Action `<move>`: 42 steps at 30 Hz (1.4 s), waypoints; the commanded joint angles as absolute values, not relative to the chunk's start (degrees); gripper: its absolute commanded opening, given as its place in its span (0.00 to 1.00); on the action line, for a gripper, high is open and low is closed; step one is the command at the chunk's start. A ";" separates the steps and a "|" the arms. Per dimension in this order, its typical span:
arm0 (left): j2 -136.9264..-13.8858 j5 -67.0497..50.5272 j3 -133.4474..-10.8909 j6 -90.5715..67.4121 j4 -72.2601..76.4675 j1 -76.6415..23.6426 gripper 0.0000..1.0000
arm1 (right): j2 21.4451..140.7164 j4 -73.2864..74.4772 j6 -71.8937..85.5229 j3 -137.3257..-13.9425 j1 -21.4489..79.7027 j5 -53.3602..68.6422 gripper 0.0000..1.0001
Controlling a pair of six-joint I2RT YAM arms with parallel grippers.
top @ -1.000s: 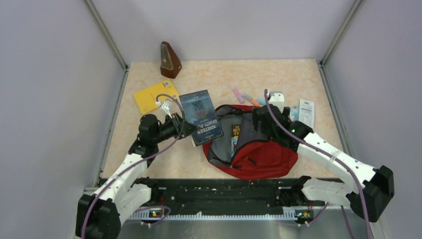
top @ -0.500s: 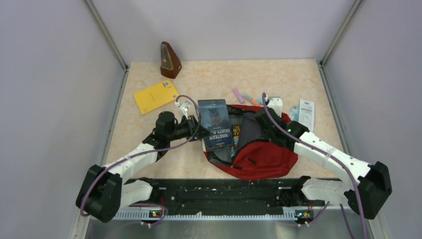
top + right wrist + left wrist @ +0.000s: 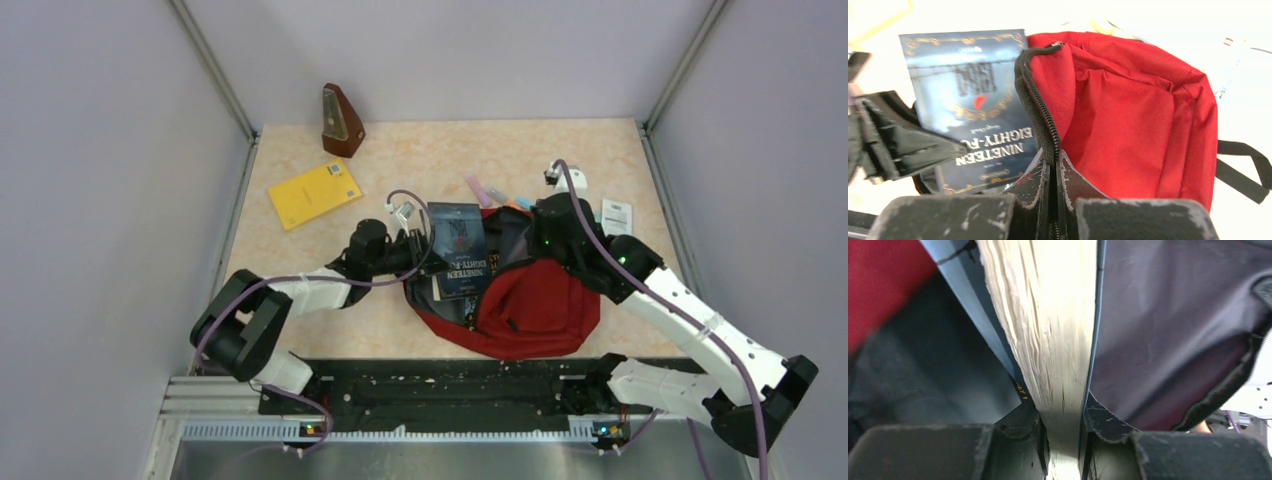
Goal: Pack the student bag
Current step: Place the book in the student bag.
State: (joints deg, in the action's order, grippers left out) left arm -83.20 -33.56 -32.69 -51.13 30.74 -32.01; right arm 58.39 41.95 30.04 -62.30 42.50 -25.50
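Carried rightward, book [image 3: 460, 250] in left tool [image 3: 1063, 432] seemingly enters student bag [image 3: 540, 310], right tool [image 3: 1053, 159] pinching its rim.

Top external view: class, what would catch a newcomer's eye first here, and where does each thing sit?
The dark red student bag dominates, lying open front and centre. The left end effector holds a dark blue book at the bag's open mouth, while the right end effector pinches the bag's black zipper edge. A yellow booklet lies apart, further back on the left.
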 commanded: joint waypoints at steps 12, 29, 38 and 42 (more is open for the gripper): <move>-98.68 -32.52 -39.79 -64.76 51.54 -43.52 0.00 | 60.22 34.54 26.03 -67.93 42.10 -23.53 0.00; -84.14 -28.04 -33.13 -54.78 39.06 -44.55 0.00 | 63.37 30.47 21.94 -67.06 42.09 -33.72 0.00; -86.99 -30.85 -35.82 -55.59 37.07 -45.31 0.00 | 66.14 23.52 18.13 -67.78 42.10 -26.90 0.00; -93.56 -34.50 -40.05 -56.63 43.94 -45.76 0.00 | 67.54 21.70 18.14 -68.12 42.10 -21.10 0.00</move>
